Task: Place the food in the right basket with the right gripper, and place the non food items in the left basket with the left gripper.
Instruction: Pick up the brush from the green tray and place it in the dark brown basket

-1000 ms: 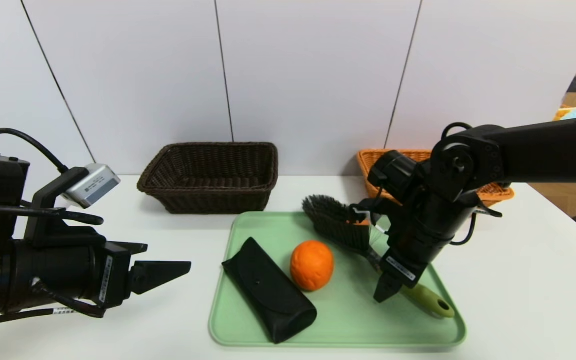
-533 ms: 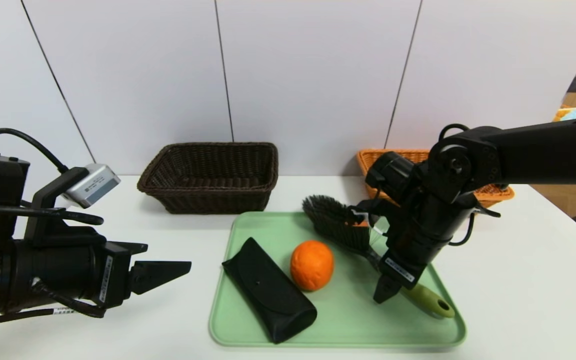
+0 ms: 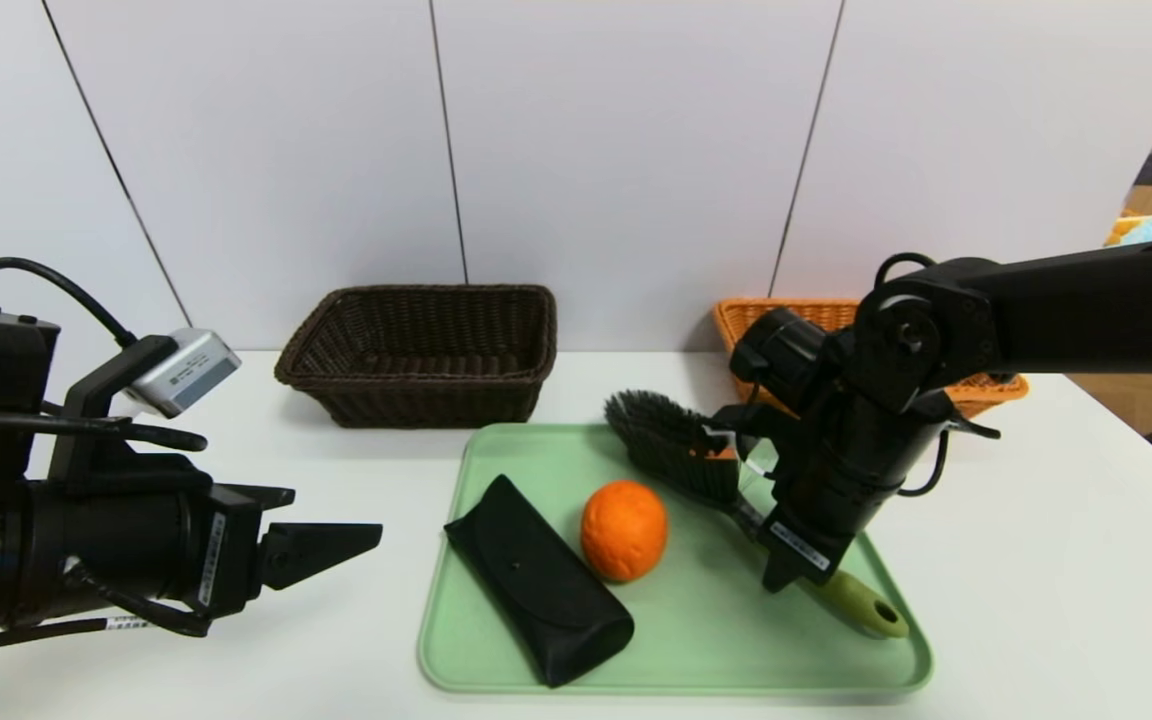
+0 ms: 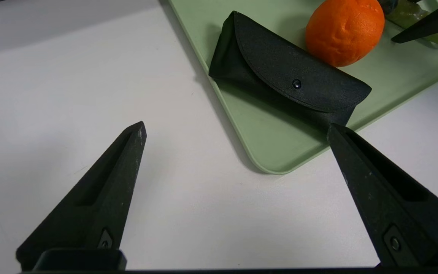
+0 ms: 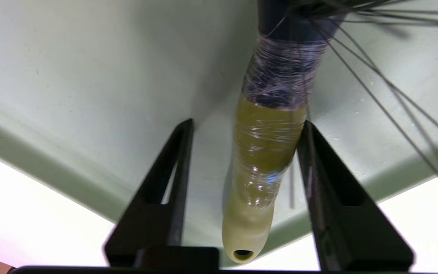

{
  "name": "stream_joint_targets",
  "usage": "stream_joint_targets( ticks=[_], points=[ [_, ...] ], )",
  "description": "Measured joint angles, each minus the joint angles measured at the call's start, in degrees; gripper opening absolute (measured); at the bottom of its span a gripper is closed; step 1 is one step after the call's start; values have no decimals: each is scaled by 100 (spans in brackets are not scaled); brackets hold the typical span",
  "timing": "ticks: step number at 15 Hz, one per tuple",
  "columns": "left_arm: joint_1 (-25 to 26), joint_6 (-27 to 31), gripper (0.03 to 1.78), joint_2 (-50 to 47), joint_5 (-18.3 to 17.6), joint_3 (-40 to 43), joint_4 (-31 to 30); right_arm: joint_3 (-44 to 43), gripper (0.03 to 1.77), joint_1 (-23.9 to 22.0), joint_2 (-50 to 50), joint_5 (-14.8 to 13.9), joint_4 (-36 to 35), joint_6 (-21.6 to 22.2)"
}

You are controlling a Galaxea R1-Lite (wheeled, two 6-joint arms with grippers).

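Item: my right gripper [image 5: 243,125], open, straddles brush [image 3: 696,460] handle on tray [image 3: 496,650], axis along fingers; orange [image 3: 623,530] lies just left; left gripper [image 4: 236,129] open, nr case [image 4: 287,76].

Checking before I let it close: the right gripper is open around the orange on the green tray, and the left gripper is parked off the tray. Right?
Not quite. The right wrist view shows the right gripper open around the brush handle, not the orange. The rest holds: it is over the green tray, and the left gripper waits open off the tray.
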Motion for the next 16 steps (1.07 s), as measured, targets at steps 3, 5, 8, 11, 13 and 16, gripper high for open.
stream_joint_targets(
  ticks=[3, 5, 8, 11, 13, 16],
  points=[
    [0, -26, 169, -22, 1, 30, -2, 39, 40, -5, -11, 13, -2, -11],
    [0, -66, 169, -37, 9, 63, -5, 67, 40, -2, -20, 15, -9, -13],
    [0, -67, 169, -63, 4, 112, -127, 98, 40, -5, -39, 20, -16, 0],
    [0, -67, 169, -83, 6, 122, -129, 108, 40, -35, -151, 91, -132, 41],
    [0, -66, 169, -99, 4, 143, -132, 117, 40, -74, -308, 129, -291, 65],
    [0, -67, 169, -102, 0, 146, -134, 128, 40, -121, -507, 133, -345, 69]
  ],
)
